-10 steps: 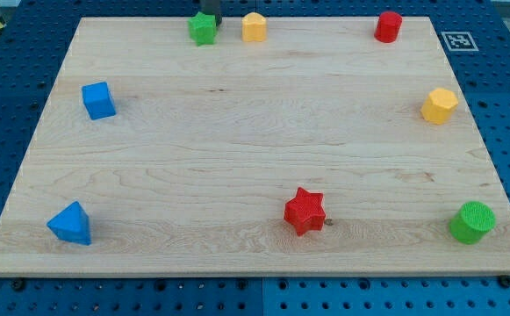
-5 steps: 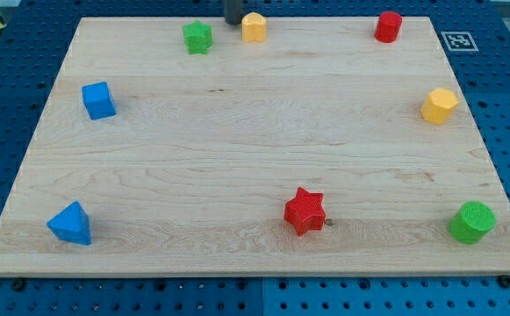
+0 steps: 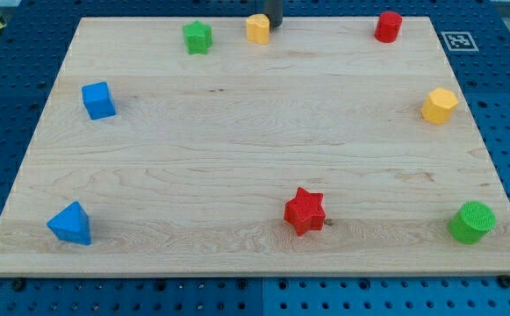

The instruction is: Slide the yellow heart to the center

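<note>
The yellow heart (image 3: 257, 28) lies near the top edge of the wooden board (image 3: 255, 149), about midway from left to right. My tip (image 3: 273, 25) stands right beside it on its right, at the board's top edge, touching or nearly touching it. Only the rod's lower end shows; the rest runs out of the view's top.
A green star (image 3: 197, 37) lies left of the heart. A red cylinder (image 3: 388, 26) is at top right, a yellow hexagon (image 3: 439, 105) at right, a green cylinder (image 3: 471, 221) at bottom right, a red star (image 3: 305, 211) at bottom middle, a blue cube (image 3: 98, 100) at left, a blue triangle (image 3: 70, 223) at bottom left.
My tip has moved right along the top edge, from beside the green star, past the heart's top, to the heart's right side. The green star shifted slightly left and down.
</note>
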`<state>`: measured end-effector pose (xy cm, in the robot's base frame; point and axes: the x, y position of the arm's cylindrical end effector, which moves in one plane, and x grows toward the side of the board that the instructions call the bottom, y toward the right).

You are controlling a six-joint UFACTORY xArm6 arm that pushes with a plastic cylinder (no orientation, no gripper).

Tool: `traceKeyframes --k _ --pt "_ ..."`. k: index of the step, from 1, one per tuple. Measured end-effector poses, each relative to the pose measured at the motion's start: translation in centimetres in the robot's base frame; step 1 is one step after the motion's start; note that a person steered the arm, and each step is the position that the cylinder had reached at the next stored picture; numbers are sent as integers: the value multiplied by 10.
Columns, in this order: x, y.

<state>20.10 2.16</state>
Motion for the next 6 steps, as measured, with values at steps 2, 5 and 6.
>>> traceKeyframes --k 2,5,6 --pt "1 -13" --pt "31 -40" --pt "65 -40"
